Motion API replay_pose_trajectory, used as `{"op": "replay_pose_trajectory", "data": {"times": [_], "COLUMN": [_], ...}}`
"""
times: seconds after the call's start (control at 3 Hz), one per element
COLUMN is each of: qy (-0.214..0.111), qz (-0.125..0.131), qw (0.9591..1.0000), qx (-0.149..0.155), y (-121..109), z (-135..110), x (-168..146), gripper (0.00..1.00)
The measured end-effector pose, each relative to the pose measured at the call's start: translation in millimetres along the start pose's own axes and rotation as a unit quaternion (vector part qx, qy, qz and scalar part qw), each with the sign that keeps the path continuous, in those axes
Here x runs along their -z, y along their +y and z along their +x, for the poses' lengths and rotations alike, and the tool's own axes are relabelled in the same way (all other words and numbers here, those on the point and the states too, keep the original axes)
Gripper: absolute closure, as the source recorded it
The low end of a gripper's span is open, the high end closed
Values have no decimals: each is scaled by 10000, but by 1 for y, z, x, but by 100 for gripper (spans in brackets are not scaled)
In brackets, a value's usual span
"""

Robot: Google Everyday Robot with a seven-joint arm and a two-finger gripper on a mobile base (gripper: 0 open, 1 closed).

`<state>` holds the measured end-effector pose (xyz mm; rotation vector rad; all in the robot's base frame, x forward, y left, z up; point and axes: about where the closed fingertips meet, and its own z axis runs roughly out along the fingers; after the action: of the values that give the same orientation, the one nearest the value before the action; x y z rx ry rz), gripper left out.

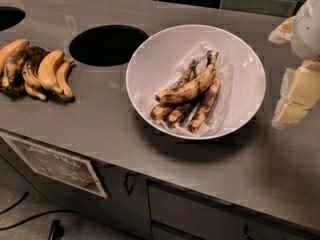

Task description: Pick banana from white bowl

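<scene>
End effector (294,91) hangs at the right of the white bowl (150,59), outside its rim and above the desk (100,129). It holds nothing. You cannot tell from this view whether it is released or clenched.

Locate the banana (187,88) inside the white bowl, slightly left of the bowl's centre. It lies on top of the shorter, darker bananas (201,108), and a clear wrapping (227,81) lies under the pile. It is the longest and yellowest piece there.

Note the one relation that governs the approach. The banana lies to the left of the end effector, past the bowl's right wall. Its long axis runs on a diagonal, from the bowl's near left to its far right, with the dark stem tip at the far-right end. You will likely need to travel leftward over the rim, then close across that diagonal.

Disregard the round opening (107,45) just left of the bowl, and the bunch of bananas (37,70) farther left.
</scene>
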<state>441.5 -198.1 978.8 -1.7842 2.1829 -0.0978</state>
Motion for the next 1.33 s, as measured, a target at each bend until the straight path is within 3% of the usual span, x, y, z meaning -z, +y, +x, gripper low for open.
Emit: {"op": "replay_pose_trajectory", "data": {"times": [0.67, 1.33], "qy": [-194, -280], "qz": [-151, -344], "qw": [9964, 9888], "qx": [807, 1427], "y": [12, 17], "z": [-48, -80], "x": [-7, -24], "gripper": [0, 0]}}
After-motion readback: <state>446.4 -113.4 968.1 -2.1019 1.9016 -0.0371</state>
